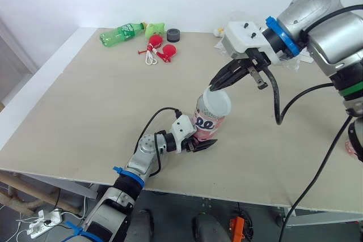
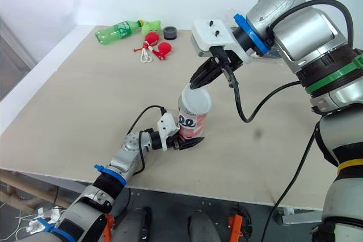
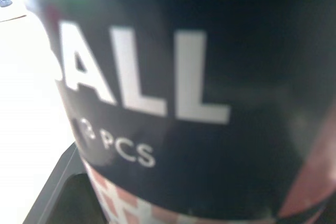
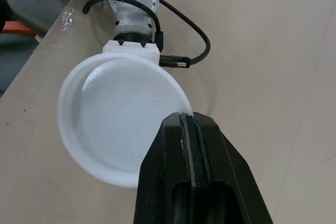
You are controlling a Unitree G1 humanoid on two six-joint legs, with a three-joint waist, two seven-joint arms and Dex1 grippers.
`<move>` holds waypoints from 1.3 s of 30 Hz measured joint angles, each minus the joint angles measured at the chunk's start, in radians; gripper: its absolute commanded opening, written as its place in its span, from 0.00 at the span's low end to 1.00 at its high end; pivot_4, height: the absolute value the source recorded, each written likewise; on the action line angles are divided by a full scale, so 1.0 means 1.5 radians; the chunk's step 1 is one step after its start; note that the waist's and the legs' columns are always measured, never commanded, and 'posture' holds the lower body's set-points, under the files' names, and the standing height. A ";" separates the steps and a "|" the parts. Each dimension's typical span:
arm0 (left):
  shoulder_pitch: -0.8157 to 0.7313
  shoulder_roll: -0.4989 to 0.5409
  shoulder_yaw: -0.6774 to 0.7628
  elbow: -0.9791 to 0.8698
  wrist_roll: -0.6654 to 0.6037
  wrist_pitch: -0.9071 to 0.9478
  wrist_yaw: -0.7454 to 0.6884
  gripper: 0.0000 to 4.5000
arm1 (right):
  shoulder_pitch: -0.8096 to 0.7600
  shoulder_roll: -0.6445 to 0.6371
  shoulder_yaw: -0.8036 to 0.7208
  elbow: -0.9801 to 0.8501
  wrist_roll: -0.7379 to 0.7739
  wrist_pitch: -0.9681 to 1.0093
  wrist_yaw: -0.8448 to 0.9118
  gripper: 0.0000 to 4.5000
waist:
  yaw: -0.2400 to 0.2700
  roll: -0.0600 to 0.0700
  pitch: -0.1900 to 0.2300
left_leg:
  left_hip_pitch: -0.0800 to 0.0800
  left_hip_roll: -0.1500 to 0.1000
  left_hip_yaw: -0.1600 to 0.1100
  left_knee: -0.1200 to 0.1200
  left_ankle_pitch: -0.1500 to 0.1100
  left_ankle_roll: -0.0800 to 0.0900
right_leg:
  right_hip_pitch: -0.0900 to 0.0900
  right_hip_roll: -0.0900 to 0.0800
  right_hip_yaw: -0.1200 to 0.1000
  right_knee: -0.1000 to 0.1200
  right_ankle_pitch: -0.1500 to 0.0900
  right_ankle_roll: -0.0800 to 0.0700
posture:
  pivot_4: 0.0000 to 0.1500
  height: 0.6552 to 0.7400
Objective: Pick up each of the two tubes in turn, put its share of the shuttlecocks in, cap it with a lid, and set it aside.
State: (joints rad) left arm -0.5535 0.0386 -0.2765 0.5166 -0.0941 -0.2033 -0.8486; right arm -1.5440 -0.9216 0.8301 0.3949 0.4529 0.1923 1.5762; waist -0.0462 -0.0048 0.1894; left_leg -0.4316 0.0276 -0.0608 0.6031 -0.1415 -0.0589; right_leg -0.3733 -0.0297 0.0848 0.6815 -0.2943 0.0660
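We are seeing one tube (image 1: 207,122), one white lid (image 1: 216,103) and two end effectors at work over the worktop (image 1: 96,111).

The left end effector (image 1: 204,142) is clenching the tube low on its body, one black finger (image 1: 202,146) lying against the pink checked band near the base. The tube is standing upright between those fingers, its foot at or just above the worktop; we cannot tell which. In the left wrist view the tube's dark label (image 3: 173,77) is sitting right up against the camera, reading "ALL" and "3 PCS".

The right end effector (image 1: 219,83) is reaching down from above and behind the tube, and it is pinching the lid by its rim, with the fingers (image 4: 195,145) pressed together on the far edge. The lid is lying just below those fingertips, resting slightly tilted on the tube's mouth. It is directly above the left end effector.

Well beyond both end effectors, at the worktop's far edge, we are counting one green plastic bottle (image 1: 122,32) lying on its side, one green toy (image 1: 155,28), one black roll (image 1: 173,35) and two red round-headed pieces (image 1: 168,50) joined by white cord.
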 measured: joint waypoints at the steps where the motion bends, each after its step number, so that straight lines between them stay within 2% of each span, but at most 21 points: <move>1: 0.000 0.000 0.000 0.000 0.001 0.000 0.000 0.68 | 0.000 0.000 0.002 0.001 -0.002 -0.002 0.000 0.01 | 0.000 0.000 0.000 | 0.000 0.000 0.000 0.000 0.000 0.000 | 0.000 0.000 0.000 0.000 0.000 0.000 | 1.00 1.00; 39: 0.000 -0.004 0.000 0.001 0.005 0.003 0.008 0.68 | 0.025 0.030 0.006 0.033 -0.070 -0.091 0.000 0.01 | 0.001 0.000 0.000 | 0.001 0.000 0.000 0.000 0.000 0.000 | 0.001 0.000 0.000 0.000 0.000 0.000 | 1.00 1.00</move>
State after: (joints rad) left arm -0.5537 0.0318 -0.2768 0.5174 -0.0863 -0.1980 -0.8360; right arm -1.5065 -0.8763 0.8393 0.4447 0.3485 0.0555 1.5761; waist -0.0453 -0.0046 0.1890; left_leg -0.4304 0.0273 -0.0609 0.6031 -0.1415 -0.0589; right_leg -0.3717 -0.0300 0.0848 0.6815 -0.2945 0.0663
